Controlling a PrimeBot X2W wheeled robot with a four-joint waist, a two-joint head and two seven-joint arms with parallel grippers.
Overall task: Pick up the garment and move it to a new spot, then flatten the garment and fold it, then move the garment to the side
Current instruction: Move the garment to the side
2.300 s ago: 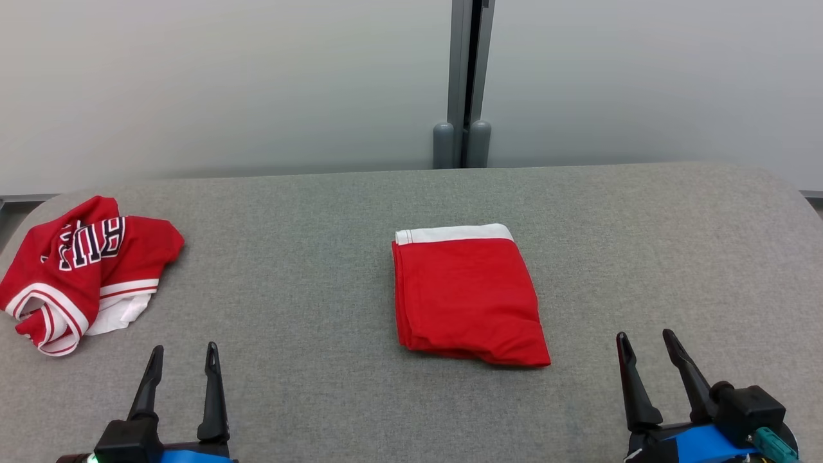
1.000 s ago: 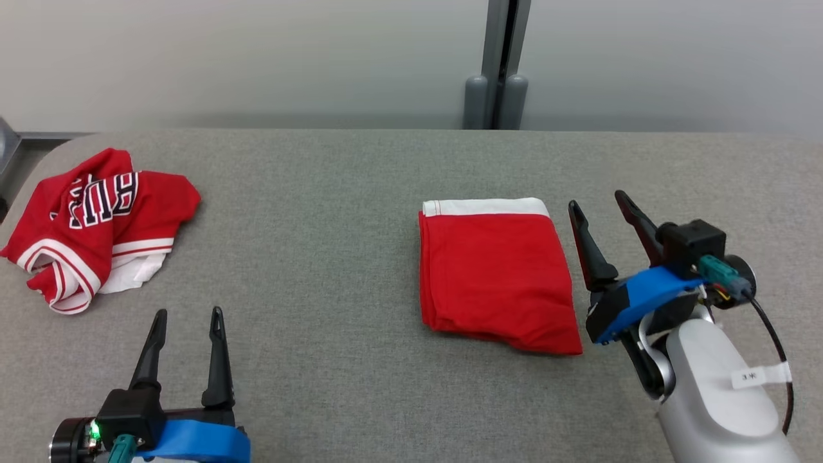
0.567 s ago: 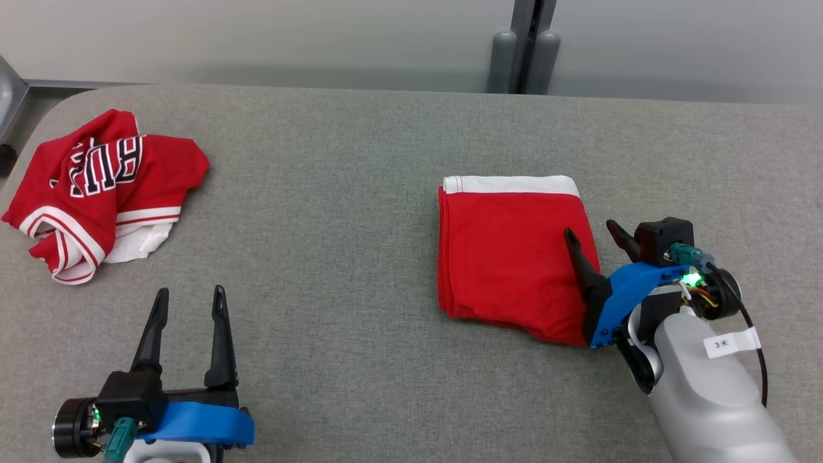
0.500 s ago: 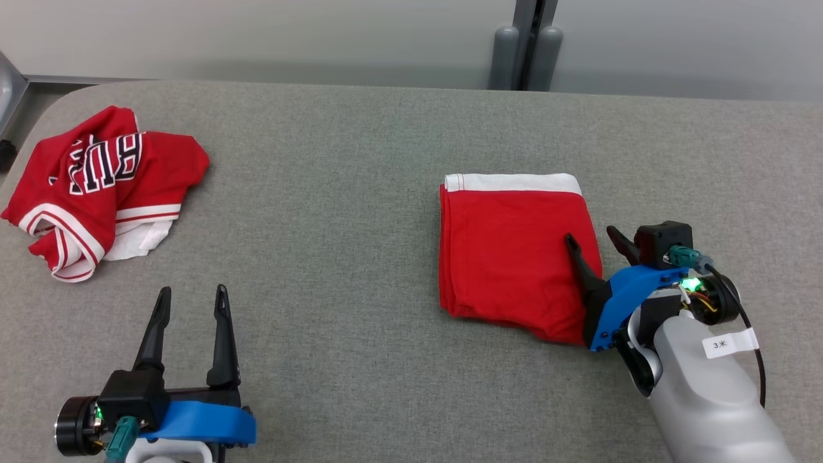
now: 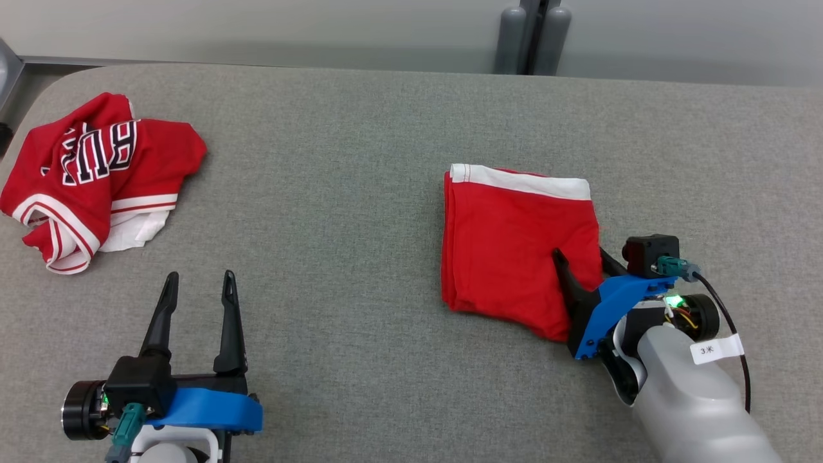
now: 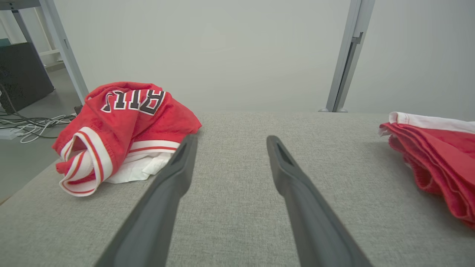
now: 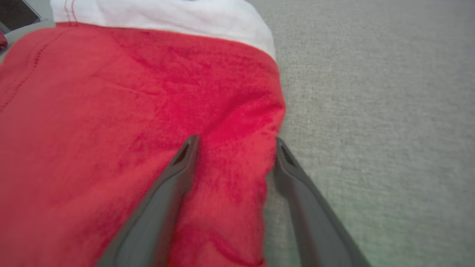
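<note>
A pale wall [image 6: 222,55] with a grey post [image 5: 530,35] stands behind the counter [image 5: 360,212], which has a grey cloth top. The garment [image 5: 508,251], red and folded to a rectangle, lies flat right of the counter's middle. Its long axis goes from near side to far side, a little turned, and its white band [image 5: 521,183] points to the wall. A crumpled jersey [image 5: 96,173] lies at the far left, well apart. The right claw [image 7: 235,142] is wide: one finger on the garment, the other just beside its right edge. The left claw [image 5: 200,276] is wide too and holds nothing, at the near left.
</note>
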